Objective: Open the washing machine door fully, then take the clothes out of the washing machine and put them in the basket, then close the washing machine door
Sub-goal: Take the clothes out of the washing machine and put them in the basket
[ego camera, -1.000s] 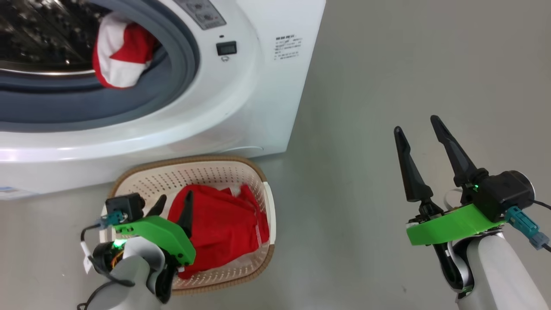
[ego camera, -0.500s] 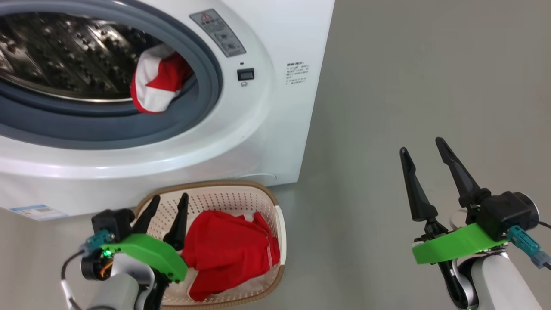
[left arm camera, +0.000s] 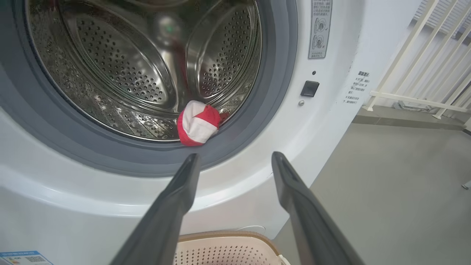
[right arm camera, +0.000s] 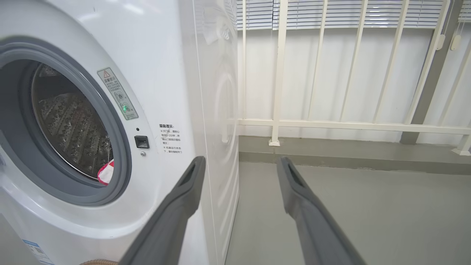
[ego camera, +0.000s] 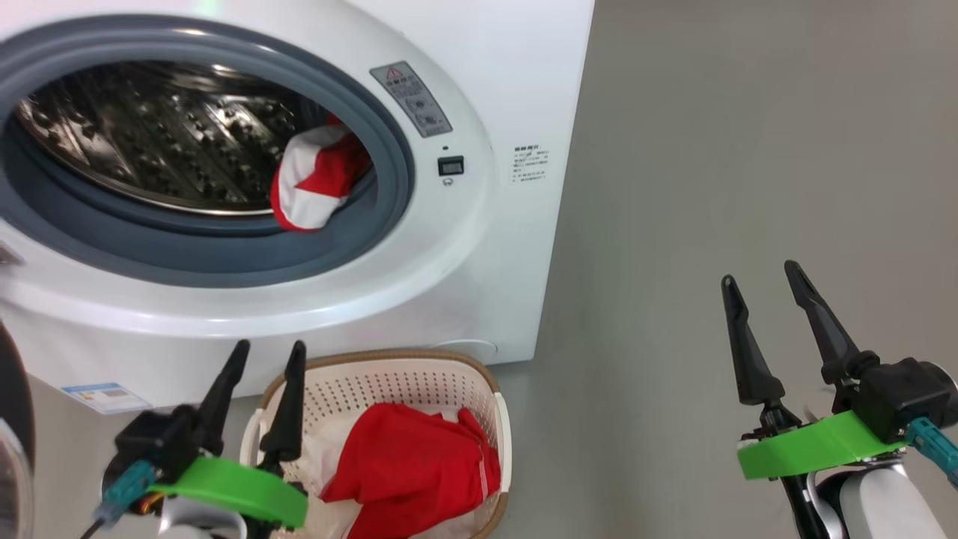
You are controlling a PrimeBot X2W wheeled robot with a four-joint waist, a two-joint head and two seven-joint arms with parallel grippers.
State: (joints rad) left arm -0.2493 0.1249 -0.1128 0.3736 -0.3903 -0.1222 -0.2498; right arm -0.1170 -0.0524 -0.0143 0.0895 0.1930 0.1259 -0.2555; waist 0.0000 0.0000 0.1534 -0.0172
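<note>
Clothes [left arm camera: 198, 127] at drum lip [left arm camera: 140, 135], ahead of released left gripper [left arm camera: 235, 156], apart; right gripper [right arm camera: 241, 159] released too

The washing machine [ego camera: 479, 247] is plain white, with a grey rubber seal [ego camera: 187, 258] around a shiny silver drum [ego camera: 165, 142] dotted all over with small round holes. The garment [ego camera: 314, 187] in the drum is bright red with white panels. The clothes [ego camera: 412, 471] in the basket [ego camera: 404, 382] are solid red with a thin white stripe. The basket itself is cream-white, peppered with rows of holes, under a brown woven-look rim. The label [ego camera: 105, 394] low on the machine is blue and white. The floor [ego camera: 711, 150] is flat grey. The left end effector [ego camera: 269, 346] and right end effector [ego camera: 759, 274] each have black fingers on a bright green bracket.
</note>
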